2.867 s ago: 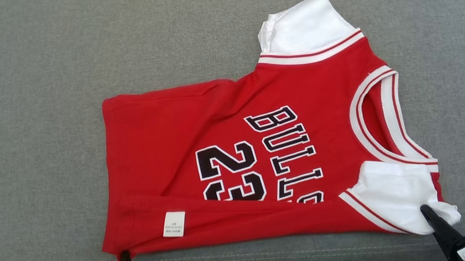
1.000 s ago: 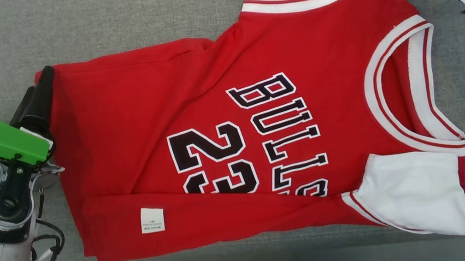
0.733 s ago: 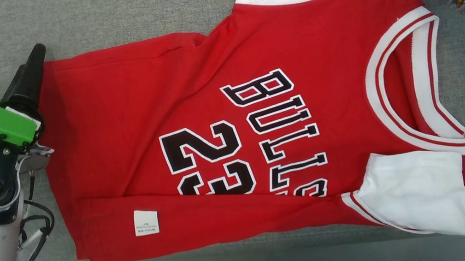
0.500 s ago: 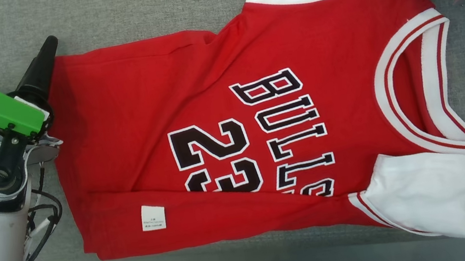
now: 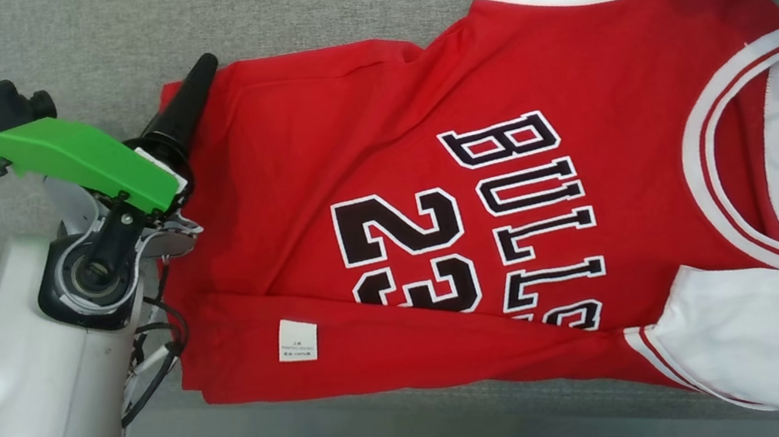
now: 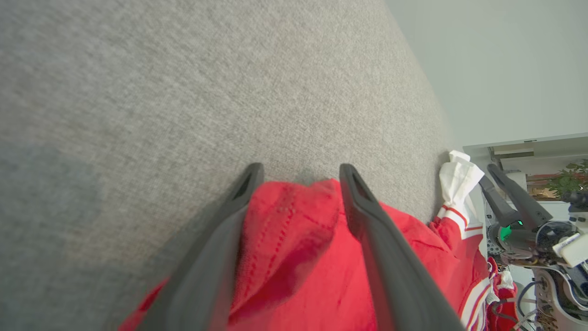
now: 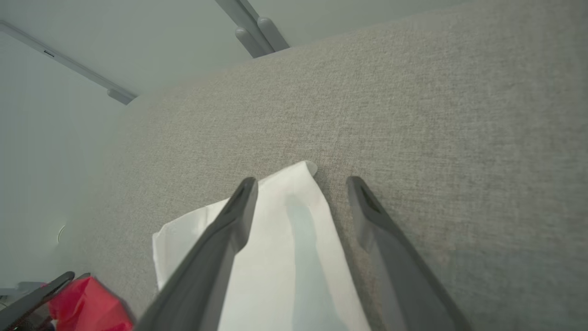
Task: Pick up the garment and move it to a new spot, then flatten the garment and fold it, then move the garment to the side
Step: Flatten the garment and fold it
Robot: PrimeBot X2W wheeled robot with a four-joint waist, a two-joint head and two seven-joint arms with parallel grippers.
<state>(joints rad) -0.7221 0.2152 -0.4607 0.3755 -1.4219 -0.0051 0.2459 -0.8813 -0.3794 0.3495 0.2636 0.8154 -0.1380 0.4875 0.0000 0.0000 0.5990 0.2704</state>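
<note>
Head view: we see the red jersey flat, near edge folded.
Left gripper spread astride hem; right gripper spread astride white sleeve.

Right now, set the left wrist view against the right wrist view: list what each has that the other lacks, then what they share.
Left wrist view: the left claw open astride the stitched hem corner of the red basketball jersey; a green leafy plant at far right. Right wrist view: the right claw open over the jersey's white sleeve; grey wall rails. Shared: the grey woven cushion, red cloth and white sleeve.
</note>
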